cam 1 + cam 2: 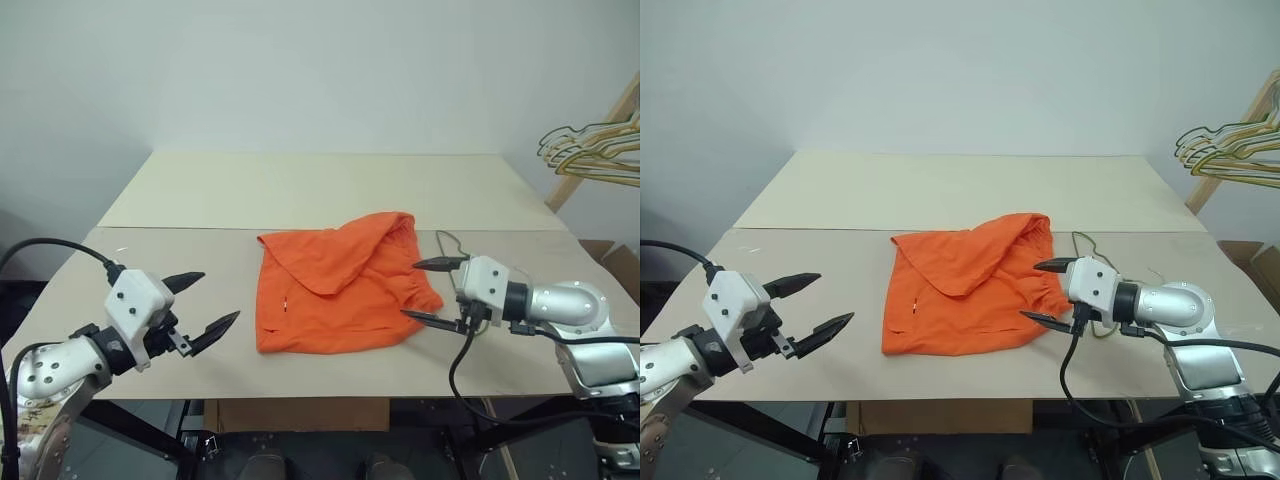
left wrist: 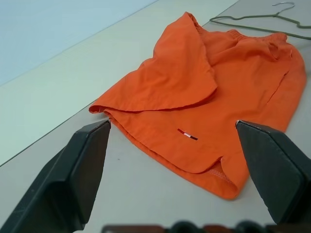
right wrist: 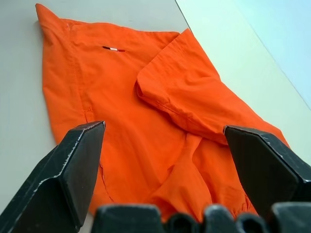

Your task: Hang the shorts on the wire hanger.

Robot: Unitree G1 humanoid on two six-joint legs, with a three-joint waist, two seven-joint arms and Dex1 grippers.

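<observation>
Shorts (image 1: 340, 285) lie crumpled mid-table near the front edge, wire hanger (image 2: 252, 19) just to their right; soft, floppy fabric, best pinched at the gathered waistband. Left gripper (image 1: 205, 305) and right gripper (image 1: 432, 290) both gape, empty.

The shorts (image 1: 340, 285) lie mid-table (image 1: 200, 190), the wire hanger (image 2: 252, 18) just beyond their right edge

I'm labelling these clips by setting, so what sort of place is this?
Probably a lab or test room: a plain beige table against a bare white wall, orange shorts laid out on it, and bunched wire hangers on a wooden rack at the side.
</observation>
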